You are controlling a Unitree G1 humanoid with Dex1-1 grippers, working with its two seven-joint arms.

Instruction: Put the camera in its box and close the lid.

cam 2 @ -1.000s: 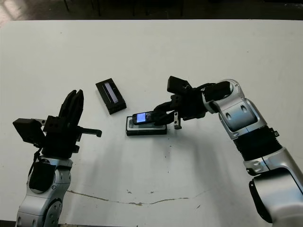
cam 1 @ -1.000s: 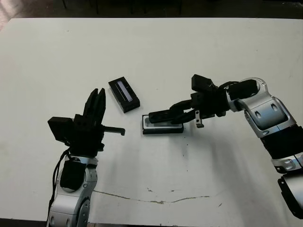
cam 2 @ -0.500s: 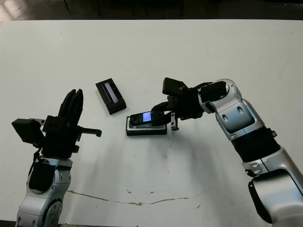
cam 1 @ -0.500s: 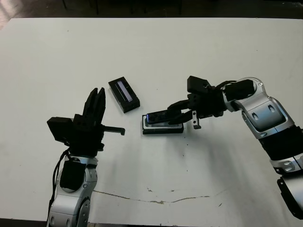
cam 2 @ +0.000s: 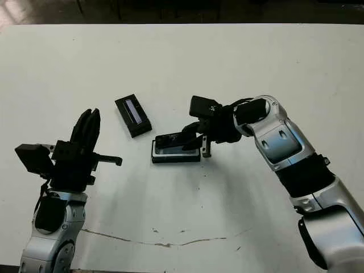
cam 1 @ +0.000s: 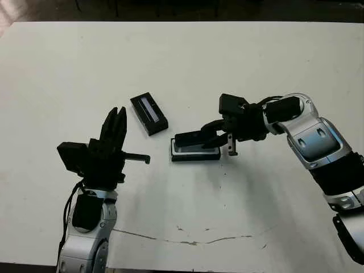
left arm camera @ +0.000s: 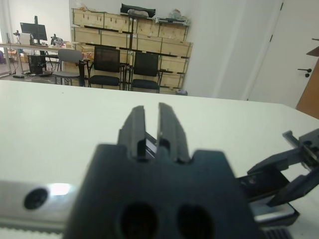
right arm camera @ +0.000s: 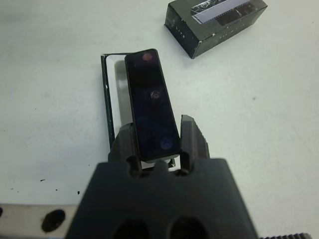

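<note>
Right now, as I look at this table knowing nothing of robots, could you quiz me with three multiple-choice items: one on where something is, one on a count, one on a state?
1. Where does the lid lie?
A. on the box
B. on the table, apart from the box, toward the robot's left
C. in the left end effector

2. How many end effectors touch the camera?
A. none
B. one
C. two

3. What state is the box in?
A. uncovered, white lining showing
B. covered by the lid
C. tipped on its side

Answers:
1 B: the slab with the pale strip rests on bare table away from the box.
2 B: only the right end effector clamps the camera; the left end effector is far off and holds nothing.
3 A: the white rim shows beneath the camera.
</note>
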